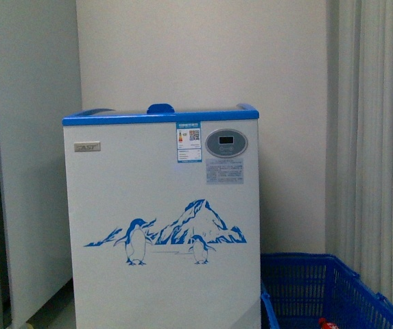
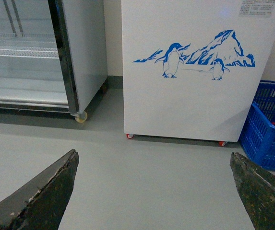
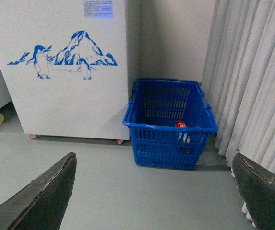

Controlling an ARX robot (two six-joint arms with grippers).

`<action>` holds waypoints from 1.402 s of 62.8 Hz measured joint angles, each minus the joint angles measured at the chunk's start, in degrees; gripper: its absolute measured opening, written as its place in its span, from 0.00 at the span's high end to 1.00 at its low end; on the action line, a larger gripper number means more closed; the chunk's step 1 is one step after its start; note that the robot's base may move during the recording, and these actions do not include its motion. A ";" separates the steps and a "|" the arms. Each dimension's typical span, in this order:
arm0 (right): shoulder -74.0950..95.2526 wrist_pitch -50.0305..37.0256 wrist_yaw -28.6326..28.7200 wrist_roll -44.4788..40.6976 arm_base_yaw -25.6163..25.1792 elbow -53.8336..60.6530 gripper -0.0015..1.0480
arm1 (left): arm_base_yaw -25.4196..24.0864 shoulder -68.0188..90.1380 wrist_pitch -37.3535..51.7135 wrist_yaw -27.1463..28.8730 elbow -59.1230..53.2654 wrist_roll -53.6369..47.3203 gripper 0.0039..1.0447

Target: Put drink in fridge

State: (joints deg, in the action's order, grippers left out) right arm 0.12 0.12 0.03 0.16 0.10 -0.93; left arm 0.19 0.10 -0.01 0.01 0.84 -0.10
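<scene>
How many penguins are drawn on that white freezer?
2. The bigger penguin stands left of the mountain on the freezer front; the smaller penguin stands to its right, below the peak. The freezer's other sides are hidden.

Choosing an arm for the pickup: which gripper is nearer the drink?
Right. The right gripper faces the basket holding the drink; the left gripper faces the fridge, left of the basket.
</scene>
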 joint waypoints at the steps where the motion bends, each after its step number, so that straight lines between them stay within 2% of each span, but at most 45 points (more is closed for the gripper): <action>1: 0.00 0.00 0.00 0.00 -0.02 0.00 0.07 | 0.00 0.00 0.00 0.00 0.00 0.00 0.08; 88: 0.00 0.00 0.00 0.00 -0.02 0.00 0.07 | 0.00 0.00 0.00 -0.02 0.00 -0.02 0.08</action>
State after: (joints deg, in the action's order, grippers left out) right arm 0.12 0.12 0.03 0.16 0.08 -0.93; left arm 0.19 0.10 -0.01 -0.01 0.84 -0.12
